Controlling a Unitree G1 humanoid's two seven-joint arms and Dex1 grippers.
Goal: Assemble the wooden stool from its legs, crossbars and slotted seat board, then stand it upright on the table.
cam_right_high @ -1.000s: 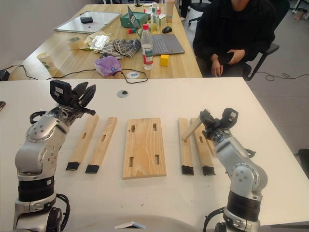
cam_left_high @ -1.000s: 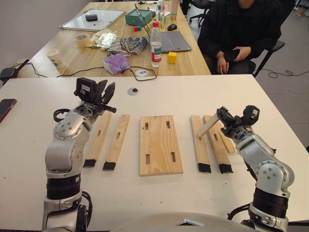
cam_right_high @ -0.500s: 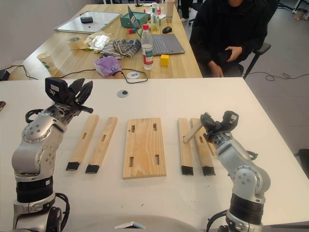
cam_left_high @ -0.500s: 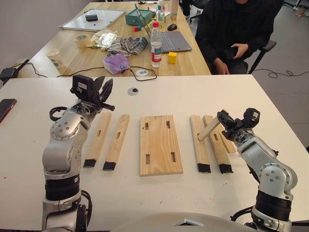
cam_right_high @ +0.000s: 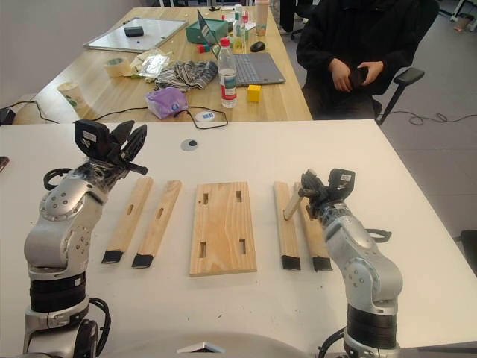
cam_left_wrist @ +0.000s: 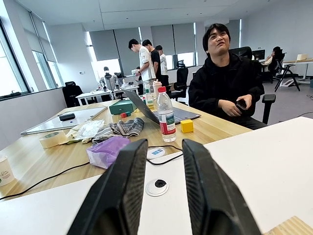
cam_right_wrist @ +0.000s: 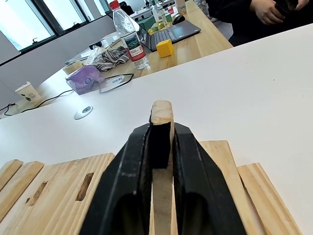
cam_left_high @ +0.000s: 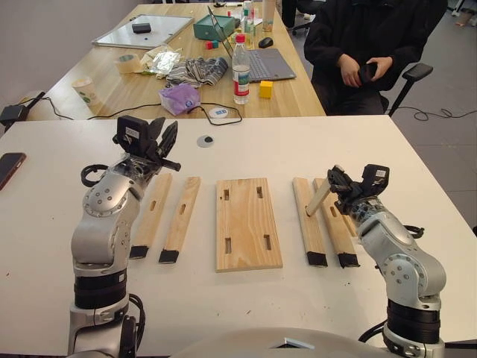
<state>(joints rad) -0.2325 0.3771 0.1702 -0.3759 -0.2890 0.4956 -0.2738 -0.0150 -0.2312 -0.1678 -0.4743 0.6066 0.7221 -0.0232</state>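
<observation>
The slotted seat board (cam_left_high: 248,222) lies flat mid-table. Two legs (cam_left_high: 153,215) (cam_left_high: 181,218) lie to its left and two more legs (cam_left_high: 308,220) (cam_left_high: 335,221) to its right. My right gripper (cam_left_high: 337,182) is shut on a crossbar (cam_left_high: 319,198), which slants down so its low end rests on the inner right leg. In the right wrist view the crossbar (cam_right_wrist: 162,147) sits clamped between the black fingers (cam_right_wrist: 132,161). My left gripper (cam_left_high: 165,142) hangs open with nothing in it above the far ends of the left legs, its fingers (cam_left_wrist: 127,186) spread.
A phone (cam_left_high: 9,168) lies at the table's left edge, a cable coil (cam_left_high: 93,175) beside my left arm, and a round grommet (cam_left_high: 205,140) behind the board. A wooden table with a bottle (cam_left_high: 240,68) and clutter stands beyond. The white table's near part is free.
My right gripper has shifted a little toward the board, and the crossbar now stands steeper with its low end still on the leg. The left gripper only swayed slightly.
</observation>
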